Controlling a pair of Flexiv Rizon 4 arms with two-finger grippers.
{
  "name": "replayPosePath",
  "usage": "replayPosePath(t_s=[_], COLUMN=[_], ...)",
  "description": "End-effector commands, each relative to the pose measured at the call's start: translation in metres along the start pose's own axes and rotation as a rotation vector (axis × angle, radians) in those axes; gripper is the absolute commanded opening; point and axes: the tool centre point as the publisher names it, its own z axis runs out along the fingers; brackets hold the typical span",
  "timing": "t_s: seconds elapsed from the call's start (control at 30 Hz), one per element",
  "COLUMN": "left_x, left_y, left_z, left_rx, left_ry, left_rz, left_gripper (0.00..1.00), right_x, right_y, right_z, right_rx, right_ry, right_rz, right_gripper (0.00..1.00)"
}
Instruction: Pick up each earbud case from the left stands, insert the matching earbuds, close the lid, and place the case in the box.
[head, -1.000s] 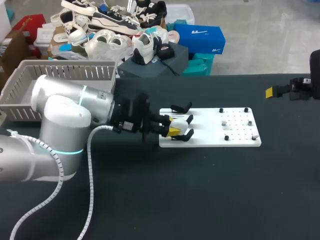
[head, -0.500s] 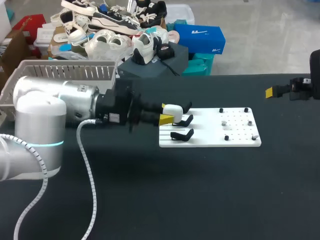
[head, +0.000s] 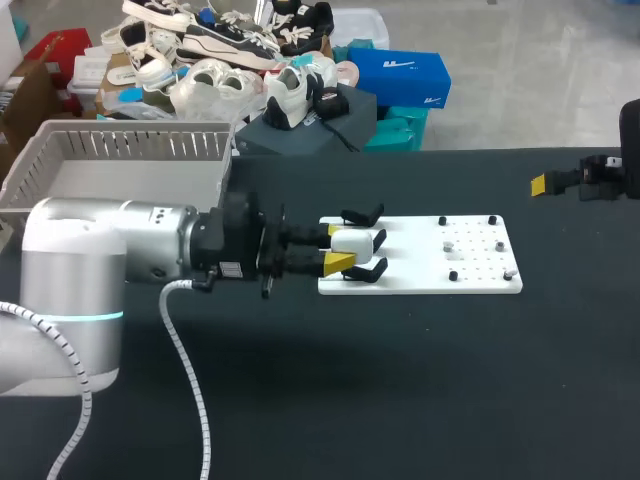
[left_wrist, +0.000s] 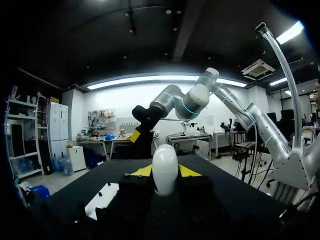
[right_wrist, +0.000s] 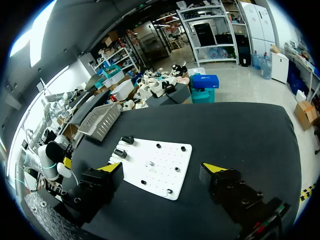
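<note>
1. One earbud case (head: 352, 241) is pinched between the yellow tips of the left gripper (head: 340, 252), over the black stands (head: 365, 270) on the white board (head: 480, 275).
2. Right gripper (right_wrist: 164, 168) is spread wide and holds nothing, well apart from the board.
3. Judged outstanding: earbuds inserted, lid closed, case placed in the basket (head: 130, 160).

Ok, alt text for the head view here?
The left gripper is shut on a white earbud case among the black stands on a white board; the right gripper sits at the far right of the black table.
</note>
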Motion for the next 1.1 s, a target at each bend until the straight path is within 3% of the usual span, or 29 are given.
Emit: replayPosePath(t_s=[0.03, 0.93, 1.1], left_x=[0.0012, 0.0012, 0.0085], left_y=[-0.0031, -0.0031, -0.0068], left_z=[0.0044, 0.0044, 0.0121], left_rx=[-0.011, -0.011, -0.017], left_ry=[-0.007, -0.007, -0.007], left_rz=[0.009, 0.009, 0.017], left_gripper=[0.00, 0.00, 0.00], right_x=[-0.0001, -0.0001, -0.0001], right_y=[0.0000, 0.0000, 0.0000], right_z=[0.0000, 0.0000, 0.0000], right_rx=[0.000, 0.000, 0.000], right_ry=[0.000, 0.000, 0.000], right_rz=[0.000, 0.000, 0.000], right_gripper=[1.00, 1.00, 1.00])
